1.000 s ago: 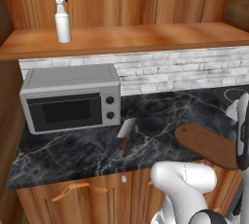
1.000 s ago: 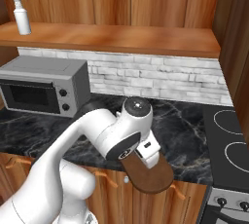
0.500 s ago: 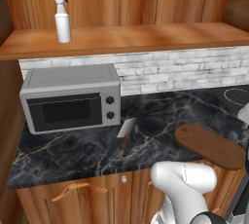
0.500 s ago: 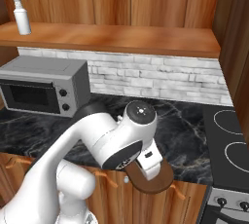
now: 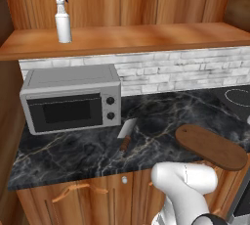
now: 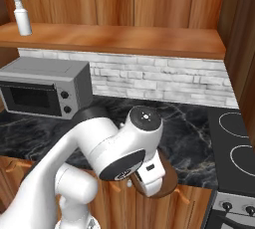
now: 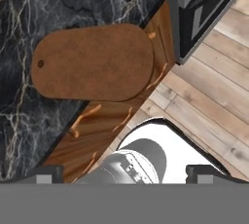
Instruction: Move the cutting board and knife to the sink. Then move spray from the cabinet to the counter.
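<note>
At the far left, well away from the jaws, the spray (image 5: pixel 62 16) stood upright on the cabinet (image 5: pixel 122 40), near the left end of the shelf; in the right base view the bottle (image 6: pixel 21 17) was also at the left end, high above the counter (image 5: pixel 97 146). Under the shelf the grey microwave (image 5: pixel 73 99) rested on the counter, against the white brick wall (image 6: pixel 164 81).

Just beside the microwave's right lower corner lay the knife (image 5: pixel 126 135), flat on the marble, its blade toward the wall and its reddish handle toward the counter edge. It was apart from the cutting board (image 5: pixel 210 146), with bare marble between them.

The cutting board lay flat near the front of the counter, and its rounded end reached out over the edge above the wooden cupboards (image 7: pixel 116 121). In the hand view the board (image 7: pixel 92 62) was ahead of the jaws and a little to their left side, with its small hole at the end far from the stove (image 7: pixel 204 9).

The gripper (image 7: pixel 125 173) was above the counter edge and looked down. Its two dark fingertips (image 7: pixel 44 173) stood far apart, as wide as they go, and nothing was between them. They did not touch the board. In the right base view the hand (image 6: pixel 149 173) hung in front of the board, which it partly covered. The black stovetop (image 6: pixel 234 148) was at the right of it.
</note>
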Tool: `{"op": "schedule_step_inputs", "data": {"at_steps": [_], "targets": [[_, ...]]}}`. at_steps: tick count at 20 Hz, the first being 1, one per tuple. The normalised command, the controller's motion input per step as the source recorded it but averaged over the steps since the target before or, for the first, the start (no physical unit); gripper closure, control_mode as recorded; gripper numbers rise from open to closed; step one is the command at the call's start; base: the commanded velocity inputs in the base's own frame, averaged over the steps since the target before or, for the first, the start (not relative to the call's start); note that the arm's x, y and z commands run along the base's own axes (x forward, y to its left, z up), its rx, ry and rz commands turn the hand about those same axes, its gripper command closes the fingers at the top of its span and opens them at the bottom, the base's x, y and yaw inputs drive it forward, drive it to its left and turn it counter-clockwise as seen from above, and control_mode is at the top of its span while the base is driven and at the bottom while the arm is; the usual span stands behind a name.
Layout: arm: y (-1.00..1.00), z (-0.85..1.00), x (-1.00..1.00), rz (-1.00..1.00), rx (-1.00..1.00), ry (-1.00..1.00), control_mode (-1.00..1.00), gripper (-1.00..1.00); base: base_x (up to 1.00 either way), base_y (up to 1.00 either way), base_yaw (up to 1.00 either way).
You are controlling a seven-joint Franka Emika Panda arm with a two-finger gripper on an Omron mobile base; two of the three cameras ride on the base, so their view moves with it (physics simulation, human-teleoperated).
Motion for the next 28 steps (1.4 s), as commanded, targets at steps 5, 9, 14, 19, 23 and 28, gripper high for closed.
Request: {"op": "schedule_step_inputs", "data": {"at_steps": [5, 9, 14, 19, 23, 28], "targets": [[0.00, 0.00, -0.29, -0.03, 0.08, 0.02, -1.00, -1.00, 0.00, 0.00, 0.00], [0.00, 0.00, -0.27, -0.03, 0.14, 0.02, -1.00, -1.00, 0.00, 0.00, 0.00], [0.06, -0.14, -0.05, -0.01, 0.19, -0.01, -1.00, -1.00, 0.00, 0.00, 0.00], [0.00, -0.22, 0.08, 0.00, 0.14, -0.08, -1.00, -1.00, 0.00, 0.00, 0.00], [0.00, -0.28, 0.06, -0.02, 0.12, -0.13, -1.00, -1.00, 0.00, 0.00, 0.00], [-0.11, -0.14, 0.19, -0.14, 0.02, -0.07, -1.00, -1.00, 0.00, 0.00, 0.00]]}}
